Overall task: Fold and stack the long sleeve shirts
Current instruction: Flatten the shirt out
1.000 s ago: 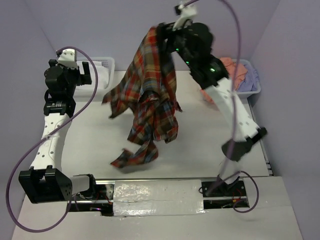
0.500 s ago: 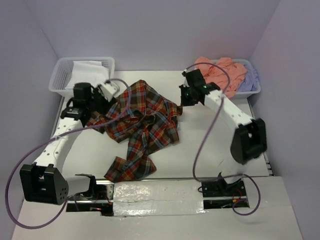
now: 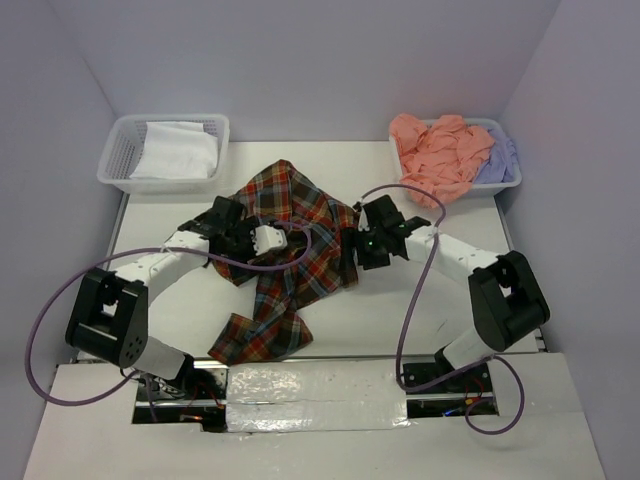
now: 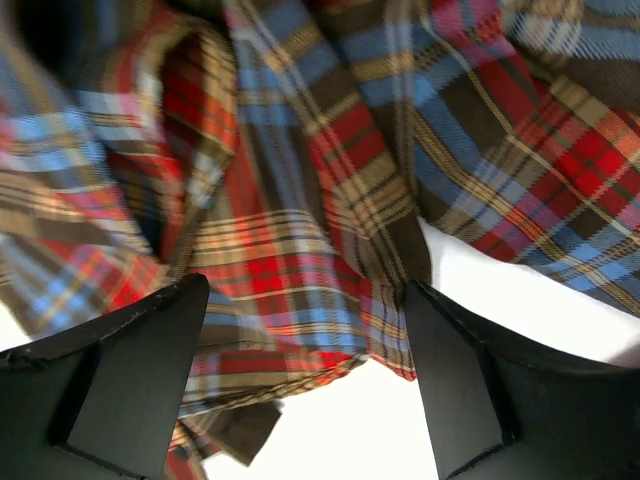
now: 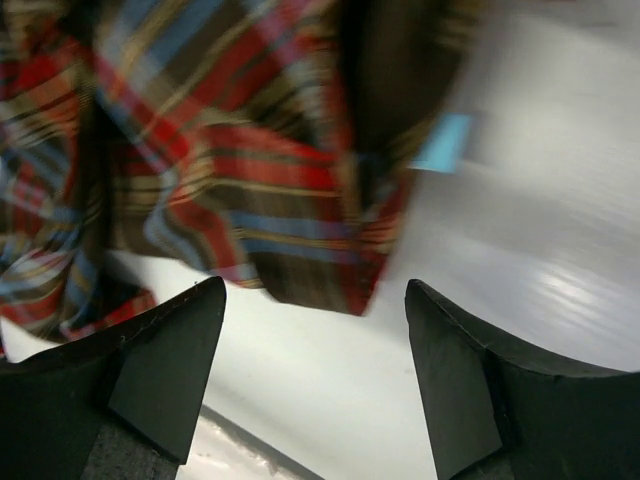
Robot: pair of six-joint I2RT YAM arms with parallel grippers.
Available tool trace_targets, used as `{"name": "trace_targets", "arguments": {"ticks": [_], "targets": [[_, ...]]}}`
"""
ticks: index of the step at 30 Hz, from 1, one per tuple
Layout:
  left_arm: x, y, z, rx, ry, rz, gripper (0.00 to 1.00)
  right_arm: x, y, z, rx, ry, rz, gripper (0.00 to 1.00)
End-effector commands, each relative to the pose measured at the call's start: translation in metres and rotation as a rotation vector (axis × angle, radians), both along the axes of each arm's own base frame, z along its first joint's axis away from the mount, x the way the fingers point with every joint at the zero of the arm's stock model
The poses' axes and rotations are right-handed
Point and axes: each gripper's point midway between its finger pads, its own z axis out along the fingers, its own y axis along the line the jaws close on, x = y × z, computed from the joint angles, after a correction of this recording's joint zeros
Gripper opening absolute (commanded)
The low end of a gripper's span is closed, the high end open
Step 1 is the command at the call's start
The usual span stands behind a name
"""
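Observation:
The plaid long sleeve shirt [image 3: 290, 200] lies crumpled on the middle of the white table, one sleeve trailing toward the near edge [image 3: 255, 335]. My left gripper [image 3: 275, 238] is low over the shirt's left part. In the left wrist view it [image 4: 305, 385] is open, with plaid cloth [image 4: 330, 180] lying between and ahead of the fingers, not clamped. My right gripper [image 3: 350, 258] is at the shirt's right edge. In the right wrist view it [image 5: 315, 375] is open and empty, the plaid hem [image 5: 230, 130] just ahead. Salmon-pink shirts [image 3: 435, 150] and a lavender one [image 3: 500, 160] fill the right basket.
A white lattice basket [image 3: 120, 155] holding white cloth stands at the back left. The right basket [image 3: 505, 185] stands at the back right corner. Purple cables loop from both arms over the table. Lilac walls close in the sides and back.
One second ago my right gripper held the plaid shirt high. The shirt was then dropped onto the table. Both arms have come down low to its edges with jaws open.

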Motion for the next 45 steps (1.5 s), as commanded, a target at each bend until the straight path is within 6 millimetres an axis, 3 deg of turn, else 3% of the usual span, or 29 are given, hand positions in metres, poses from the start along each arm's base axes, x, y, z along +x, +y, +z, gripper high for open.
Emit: {"name": "trace_targets", "arguments": {"ticks": [1,2,4,6,7,9,10,12,13,15,16,19,20,21,22,23,24,27,28,29,30,32,33,35,36,37,39,40,45], "targets": [[-0.006,-0.011,-0.005,-0.032,0.006,-0.071,0.93,0.002,0.033,0.018,0.107,-0.069,0.068,0.80],[-0.013,-0.015,-0.011,-0.024,0.017,-0.091,0.93,-0.002,0.033,0.011,0.105,-0.045,0.063,0.80],[-0.005,-0.016,-0.016,-0.006,-0.013,-0.064,0.91,-0.004,0.034,-0.002,0.102,-0.017,0.055,0.79],[0.000,-0.013,-0.026,0.011,-0.007,-0.028,0.80,-0.003,0.031,-0.014,0.076,0.006,0.037,0.76],[0.006,-0.010,-0.027,0.025,-0.024,0.006,0.59,-0.002,0.029,-0.025,0.049,0.028,0.033,0.68],[0.010,-0.009,-0.030,0.035,-0.020,0.013,0.41,0.002,0.031,-0.028,0.043,0.035,0.037,0.58],[0.007,-0.008,-0.032,0.037,-0.005,0.008,0.22,0.003,0.033,-0.034,0.039,0.046,0.041,0.49],[0.006,-0.010,-0.026,0.017,-0.001,-0.001,0.00,0.011,0.034,-0.033,0.038,0.042,0.034,0.38],[0.006,-0.011,-0.024,0.012,-0.003,0.003,0.00,0.015,0.033,-0.034,0.032,0.042,0.026,0.24],[0.010,-0.010,-0.011,-0.006,-0.020,0.017,0.00,0.030,0.025,-0.026,0.012,0.012,-0.021,0.09],[0.015,-0.008,-0.004,-0.013,-0.034,0.042,0.00,0.042,0.022,-0.010,0.018,-0.034,-0.036,0.00],[0.054,0.000,0.046,-0.030,-0.171,0.120,0.00,0.077,-0.010,0.034,-0.046,-0.169,-0.107,0.00],[0.085,0.007,0.088,-0.065,-0.274,0.177,0.00,0.106,-0.023,0.074,-0.080,-0.286,-0.152,0.00],[0.100,0.013,0.111,-0.087,-0.317,0.229,0.00,0.112,-0.031,0.099,-0.111,-0.336,-0.153,0.00],[0.130,0.023,0.173,-0.134,-0.445,0.283,0.00,0.137,-0.037,0.156,-0.140,-0.492,-0.140,0.00],[0.145,0.029,0.192,-0.143,-0.472,0.315,0.00,0.148,-0.045,0.188,-0.171,-0.573,-0.143,0.00],[0.165,0.039,0.257,-0.184,-0.606,0.358,0.00,0.162,-0.057,0.249,-0.229,-0.718,-0.157,0.00],[0.187,0.049,0.328,-0.217,-0.768,0.389,0.00,0.175,-0.082,0.331,-0.334,-0.901,-0.207,0.00],[0.186,0.053,0.375,-0.233,-0.874,0.395,0.00,0.171,-0.089,0.388,-0.338,-1.025,-0.228,0.00],[0.187,0.055,0.391,-0.235,-0.915,0.395,0.00,0.168,-0.094,0.411,-0.348,-1.075,-0.250,0.00],[0.183,0.058,0.423,-0.245,-0.994,0.395,0.00,0.159,-0.102,0.448,-0.349,-1.155,-0.276,0.00],[0.174,0.063,0.449,-0.245,-1.063,0.387,0.00,0.147,-0.106,0.473,-0.334,-1.220,-0.287,0.00],[0.170,0.066,0.463,-0.235,-1.117,0.378,0.00,0.131,-0.113,0.498,-0.307,-1.285,-0.311,0.00],[0.158,0.087,0.479,-0.197,-1.180,0.431,0.00,0.117,-0.115,0.507,-0.284,-1.325,-0.310,0.00],[0.153,0.093,0.486,-0.186,-1.204,0.442,0.00,0.097,-0.122,0.529,-0.249,-1.393,-0.333,0.00],[0.145,0.103,0.496,-0.180,-1.236,0.462,0.00,0.094,-0.122,0.523,-0.247,-1.388,-0.326,0.00],[0.135,0.110,0.504,-0.165,-1.256,0.471,0.00,0.069,-0.130,0.540,-0.212,-1.444,-0.341,0.00],[0.128,0.114,0.507,-0.151,-1.262,0.473,0.00,0.064,-0.131,0.539,-0.209,-1.445,-0.336,0.00],[0.101,0.114,0.521,-0.129,-1.272,0.440,0.00,0.008,-0.130,0.561,-0.105,-1.519,-0.252,0.00]]}}
